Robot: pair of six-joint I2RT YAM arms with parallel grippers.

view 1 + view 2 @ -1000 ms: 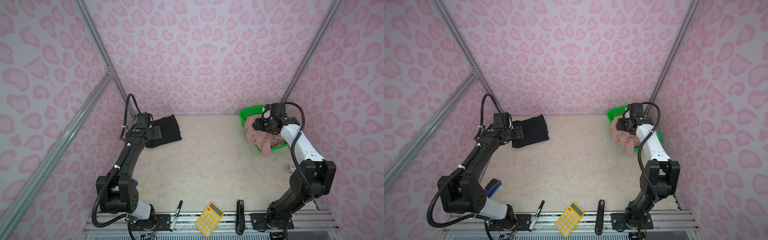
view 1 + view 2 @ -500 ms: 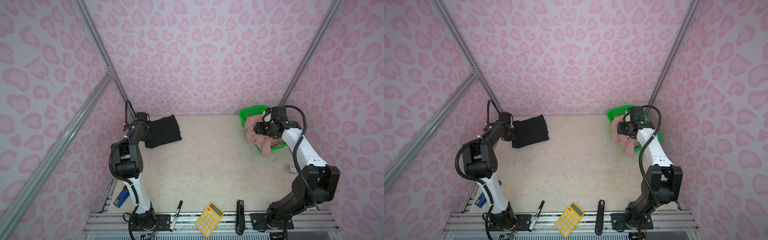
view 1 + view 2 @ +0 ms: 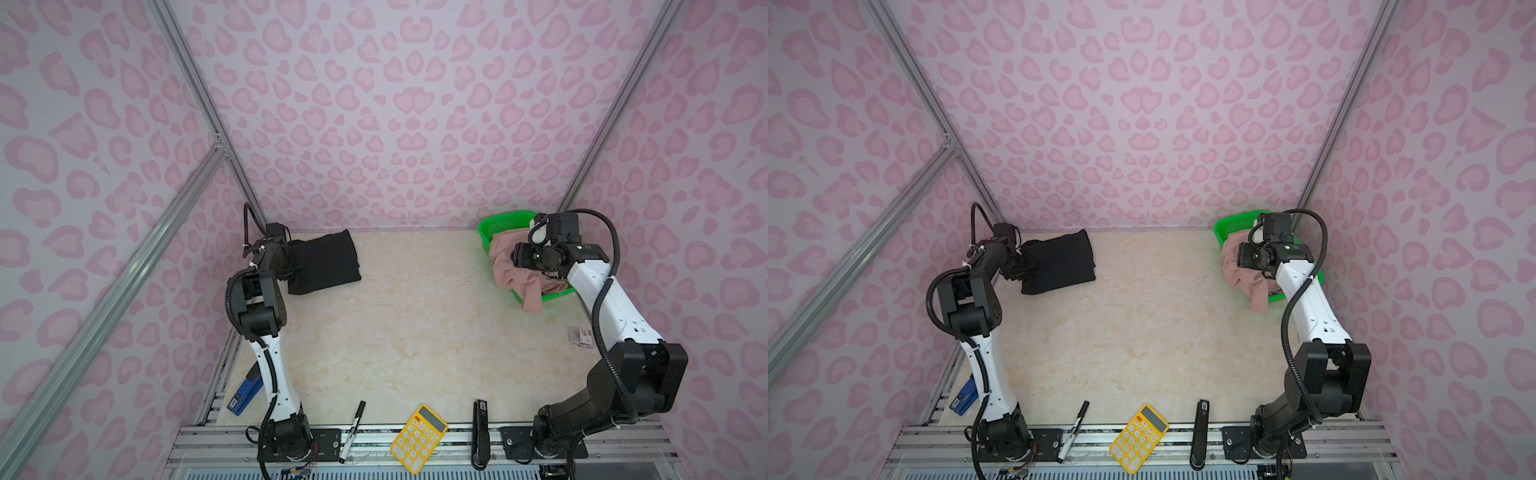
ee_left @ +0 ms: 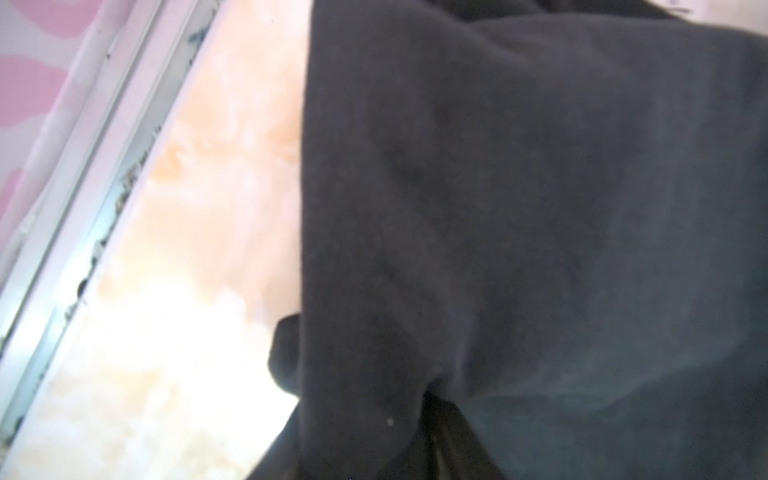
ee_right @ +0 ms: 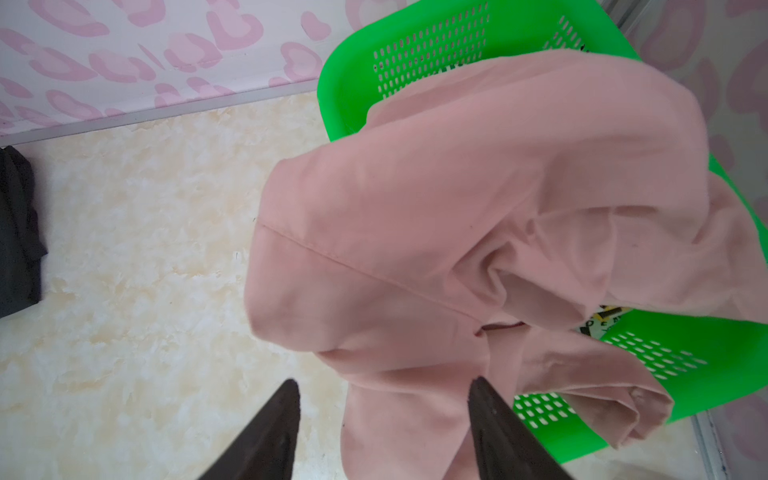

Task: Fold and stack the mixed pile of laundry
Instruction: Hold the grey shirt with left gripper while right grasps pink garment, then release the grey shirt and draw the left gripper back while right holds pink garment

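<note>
While the left hand (image 3: pixel 292 261) pressed up against the left edge of the black garment (image 3: pixel 328 262), which lay folded in the far left corner of the counter (image 3: pixel 415 332), dark cloth filled its wrist view and hid the fingers, which were closing on the garment's edge. The right hand (image 5: pixel 385 382) hung released, its two fingers spread apart and holding nothing, just above the pink shorts (image 5: pixel 457 208). The shorts were draped over the rim of the green basket (image 5: pixel 415 50) in the far right corner and spilled onto the counter. We counted one black garment, one pair of pink shorts, one basket and one printed piece (image 5: pixel 602 322) peeking out beneath the shorts. Along the near edge lay one yellow calculator (image 3: pixel 419 438), one marker (image 3: pixel 352 430) and one black stapler (image 3: pixel 481 434), and at the left edge one blue object (image 3: pixel 246 395). Compared with a second earlier, the left arm had drawn its elbow up and in, which uncovered the blue object. Both garments lay where they had been, and the right hand had shifted only slightly over the shorts.
</note>
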